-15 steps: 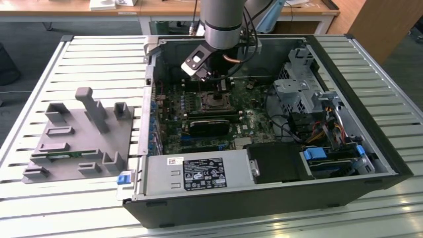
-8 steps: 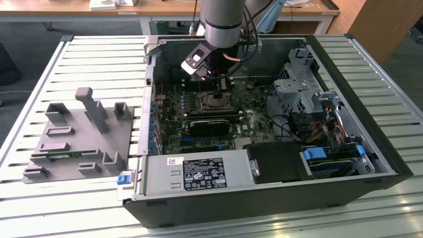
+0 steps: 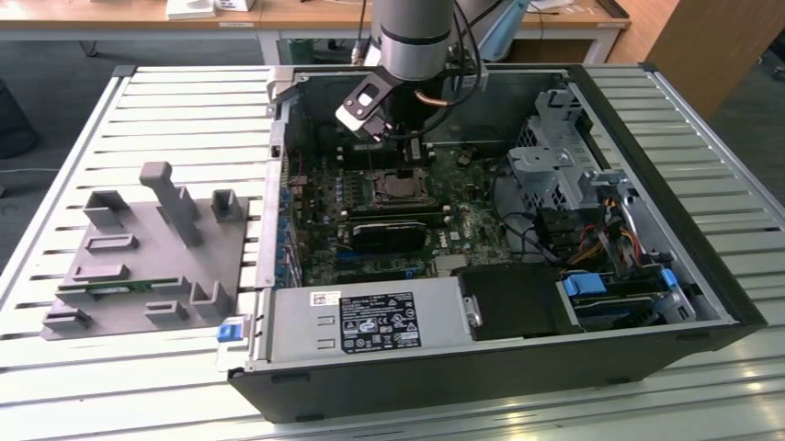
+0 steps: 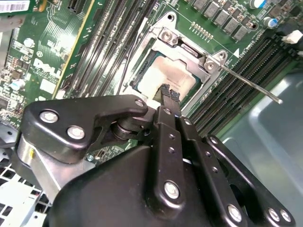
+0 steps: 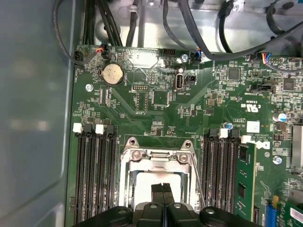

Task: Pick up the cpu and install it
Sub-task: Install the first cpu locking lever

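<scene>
On the slatted table [image 3: 160, 101]: an open computer case [image 3: 723, 308] was laid flat with its motherboard [image 3: 322, 216] exposed; a grey fixture [image 3: 123, 266] was set beside it, toward the exterior view's left.
Arm, exterior view: the arm [image 3: 411, 37] was extended down into the case, and the gripper [image 3: 411, 163] was held just above the socket.
Cpu, exterior view: the cpu [image 3: 395, 190] was seen lying flat in the socket, near the middle of the motherboard, with a black block [image 3: 386, 234] near it.
Gripper, second wrist view: the gripper [image 4: 169, 93] was seen with its fingers pressed together and nothing pinched between them; its tip was placed over the edge of the cpu [image 4: 177, 75], and contact could not be told.
Socket, second wrist view: the cpu was ringed by a metal frame [image 4: 189, 49], and a thin lever [image 4: 251, 85] was stretched out over the memory slots [image 4: 227, 92].
Gripper, first wrist view: the gripper [image 5: 163, 189] was shown closed, fingertips side by side over the cpu [image 5: 142, 189].
Board, first wrist view: the metal frame [image 5: 156, 155] was flanked by memory slots; a green memory stick [image 5: 246, 175] was seated in one, and a coin cell [image 5: 112, 74] and cables [image 5: 199, 33] were seen beyond the socket.
</scene>
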{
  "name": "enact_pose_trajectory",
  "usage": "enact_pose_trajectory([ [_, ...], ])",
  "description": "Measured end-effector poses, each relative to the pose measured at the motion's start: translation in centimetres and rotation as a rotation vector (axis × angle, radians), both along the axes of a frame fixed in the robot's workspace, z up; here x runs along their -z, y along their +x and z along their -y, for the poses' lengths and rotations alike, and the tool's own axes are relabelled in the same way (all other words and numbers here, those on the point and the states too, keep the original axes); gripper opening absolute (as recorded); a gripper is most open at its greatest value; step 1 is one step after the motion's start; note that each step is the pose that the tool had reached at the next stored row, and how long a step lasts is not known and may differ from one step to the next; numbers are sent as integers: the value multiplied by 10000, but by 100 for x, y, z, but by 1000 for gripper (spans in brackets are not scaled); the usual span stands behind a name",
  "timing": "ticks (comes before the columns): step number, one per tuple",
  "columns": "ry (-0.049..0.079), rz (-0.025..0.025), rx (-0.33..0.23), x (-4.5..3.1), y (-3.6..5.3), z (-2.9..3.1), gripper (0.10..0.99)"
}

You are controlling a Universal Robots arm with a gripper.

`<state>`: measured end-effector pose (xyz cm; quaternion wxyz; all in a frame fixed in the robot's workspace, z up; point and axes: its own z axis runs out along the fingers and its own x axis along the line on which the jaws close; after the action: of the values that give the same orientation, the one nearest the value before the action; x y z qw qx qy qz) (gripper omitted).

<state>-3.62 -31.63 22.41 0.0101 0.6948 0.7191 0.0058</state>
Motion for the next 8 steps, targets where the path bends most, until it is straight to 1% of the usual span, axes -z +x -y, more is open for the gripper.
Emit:
enact_pose_trajectory([
  [5, -1, 0, 0, -88, 0, 0, 106],
  [8, -1, -1, 0, -126, 0, 0, 106],
])
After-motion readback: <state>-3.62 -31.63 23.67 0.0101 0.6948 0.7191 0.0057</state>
